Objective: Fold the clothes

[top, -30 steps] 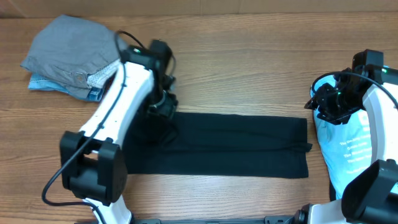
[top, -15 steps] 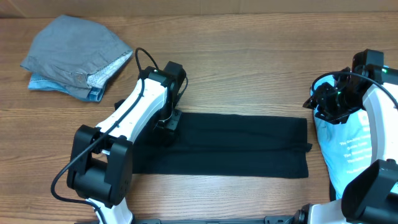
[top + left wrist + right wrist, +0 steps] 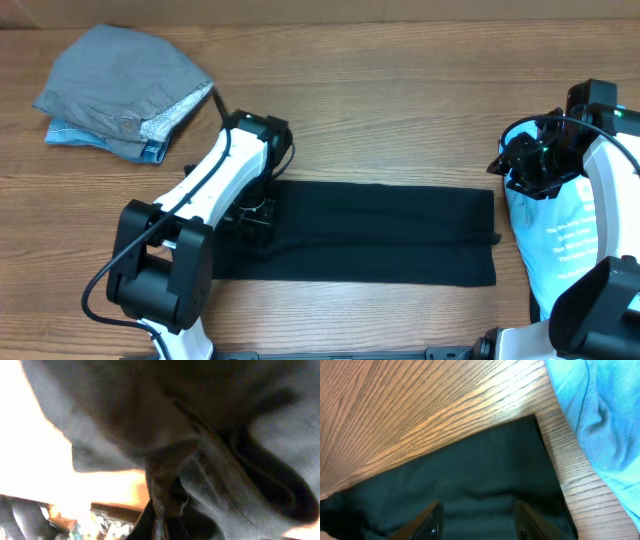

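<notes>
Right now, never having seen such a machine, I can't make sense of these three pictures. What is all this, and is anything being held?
These are two robot arms at a wooden table, each ending in a two-finger gripper. The wide picture looks down from a camera above the table; the other two come from cameras on the wrists, so they look very close. On the table lies a black T-shirt, folded into a long strip. A light blue T-shirt with white print lies at the right edge, and a grey pile of clothes sits at the far left. The left gripper is shut on a bunch of the black cloth near the strip's left end. The right gripper is open above the strip's other end and holds nothing.
</notes>
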